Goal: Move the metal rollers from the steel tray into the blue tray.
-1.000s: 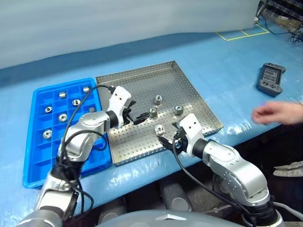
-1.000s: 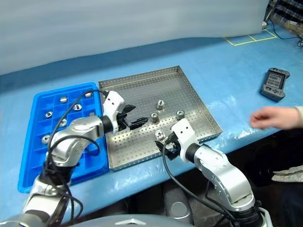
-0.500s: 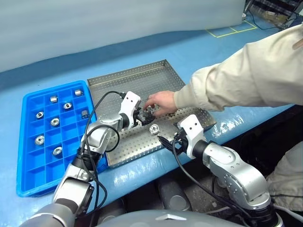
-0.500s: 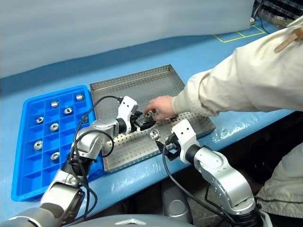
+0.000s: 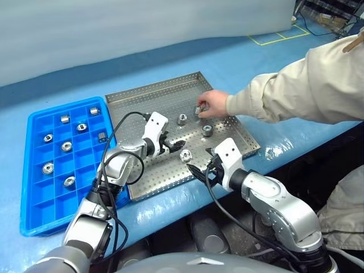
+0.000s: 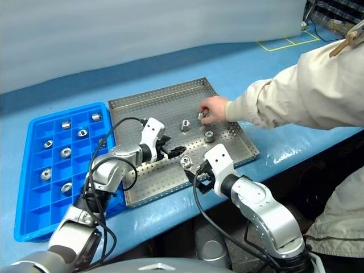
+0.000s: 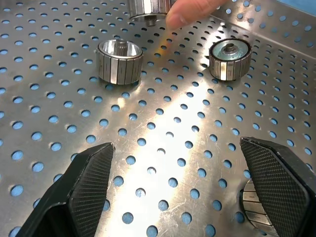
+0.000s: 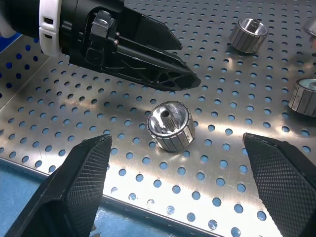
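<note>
Withdrawn toward the far edge of the steel tray (image 5: pixel 170 99), a person's hand (image 5: pixel 212 103) is seen holding one roller; three metal rollers (image 5: pixel 185 155) remain there, eight sit in the blue tray (image 5: pixel 34 187). Left gripper (image 5: pixel 176 145) and right gripper (image 5: pixel 200 170) are held spread, empty, flanking the nearest roller for pickup.

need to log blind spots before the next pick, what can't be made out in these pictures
- Roller at the person's hand: left eye view, fingers cover it; whether it is gripped or just touched is unclear. Left wrist view cuts it off at the edge.
- Roller beside the left gripper: left wrist view, one finger hides most of it.
- Blue tray: left eye view, the left arm covers its compartments nearest the steel tray.
</note>
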